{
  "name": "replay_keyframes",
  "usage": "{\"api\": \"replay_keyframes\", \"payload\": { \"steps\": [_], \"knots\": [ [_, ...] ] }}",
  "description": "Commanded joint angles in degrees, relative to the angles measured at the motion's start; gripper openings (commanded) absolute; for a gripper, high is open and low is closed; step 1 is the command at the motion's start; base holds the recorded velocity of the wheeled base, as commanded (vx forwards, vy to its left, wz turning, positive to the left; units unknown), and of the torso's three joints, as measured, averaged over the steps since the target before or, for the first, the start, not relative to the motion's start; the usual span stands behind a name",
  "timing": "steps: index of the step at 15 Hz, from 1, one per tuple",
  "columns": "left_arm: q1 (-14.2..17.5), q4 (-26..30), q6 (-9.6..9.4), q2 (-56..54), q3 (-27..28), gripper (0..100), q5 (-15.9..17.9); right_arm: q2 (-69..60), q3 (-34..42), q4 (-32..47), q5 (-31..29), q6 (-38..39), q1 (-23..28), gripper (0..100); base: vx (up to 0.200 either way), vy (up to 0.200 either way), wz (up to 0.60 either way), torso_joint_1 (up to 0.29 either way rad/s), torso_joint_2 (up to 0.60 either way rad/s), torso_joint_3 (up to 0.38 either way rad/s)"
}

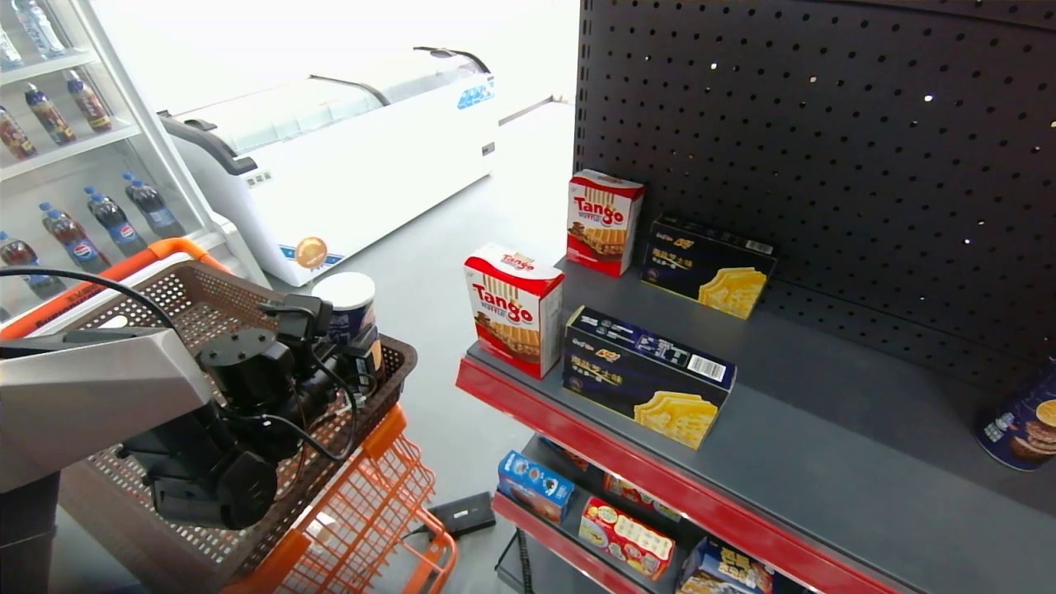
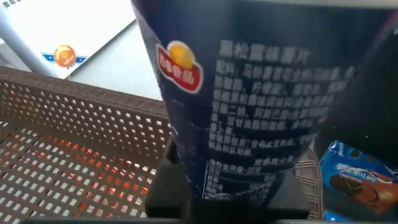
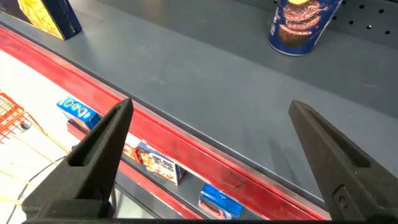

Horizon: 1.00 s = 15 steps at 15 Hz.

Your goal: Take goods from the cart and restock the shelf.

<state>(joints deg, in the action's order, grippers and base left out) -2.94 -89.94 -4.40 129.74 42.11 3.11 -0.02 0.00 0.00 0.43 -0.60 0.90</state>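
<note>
My left gripper (image 1: 345,345) is shut on a dark blue can (image 1: 351,304) with a white lid, standing upright in the far corner of the cart's brown basket (image 1: 206,299). The left wrist view shows that can (image 2: 249,93) close up, with the basket wall (image 2: 74,112) behind it. To the right is the grey shelf (image 1: 825,429) with a red front edge. On it stand two red wafer boxes (image 1: 513,309), two dark blue boxes (image 1: 648,375) and a second blue can (image 1: 1023,421) at the far right. My right gripper (image 3: 211,106) hangs open over the shelf board (image 3: 217,68), short of that can (image 3: 301,22).
Packs of goods (image 1: 627,536) line the lower shelf. The pegboard back wall (image 1: 825,124) rises behind the shelf. A white chest freezer (image 1: 346,148) and a drinks fridge (image 1: 66,165) stand behind the cart. A flat black object (image 1: 462,513) lies on the floor by the orange cart frame (image 1: 371,511).
</note>
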Motion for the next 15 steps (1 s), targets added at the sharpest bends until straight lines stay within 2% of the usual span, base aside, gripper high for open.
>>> {"api": "replay_keyframes", "payload": {
  "steps": [1,3,4,8,10,11,12,13,15],
  "knots": [
    [-0.1,-0.1,-0.08,-0.5,-0.4,0,0.1,0.0,0.0,0.0,0.0,0.0,0.0,100,0.000,0.000,0.00,0.000,0.00,0.000],
    [-0.9,-0.1,-1.66,-3.9,-1.7,0,-0.2,0.0,0.0,0.0,0.0,0.0,0.0,100,0.000,0.000,0.00,0.000,0.00,0.000],
    [-1.2,-0.1,-3.51,-7.1,-2.6,0,-0.1,0.0,0.0,0.0,0.0,0.0,0.0,100,0.000,0.000,0.00,0.000,0.00,0.000],
    [-3.9,2.7,-3.86,-20.1,-4.6,0,0.2,0.0,0.0,0.0,0.1,0.0,0.0,100,0.000,0.000,0.00,0.000,0.00,0.000],
    [-5.8,5.6,-3.07,-26.4,-7.0,0,-0.8,0.0,0.0,0.0,0.0,0.0,0.0,100,0.000,0.000,0.00,0.000,0.00,0.000],
    [-3.7,9.3,-1.93,-28.3,-6.4,0,-1.4,0.0,0.0,0.0,0.0,0.0,0.0,100,0.000,0.000,0.00,0.000,0.00,0.000],
    [-3.9,10.1,-1.93,-31.1,-7.4,0,-0.1,0.0,0.0,0.0,0.1,0.0,0.0,100,0.000,0.000,0.00,0.000,0.00,0.000],
    [-6.5,12.0,-1.93,-35.2,-8.3,0,0.1,0.0,0.0,0.0,0.0,0.0,0.0,100,0.000,0.000,0.00,0.000,0.00,0.000],
    [-9.2,18.4,-2.28,-37.9,-8.1,0,0.6,0.0,0.0,0.0,0.0,0.0,0.0,100,0.000,0.000,0.00,0.000,0.00,0.000]
  ]
}}
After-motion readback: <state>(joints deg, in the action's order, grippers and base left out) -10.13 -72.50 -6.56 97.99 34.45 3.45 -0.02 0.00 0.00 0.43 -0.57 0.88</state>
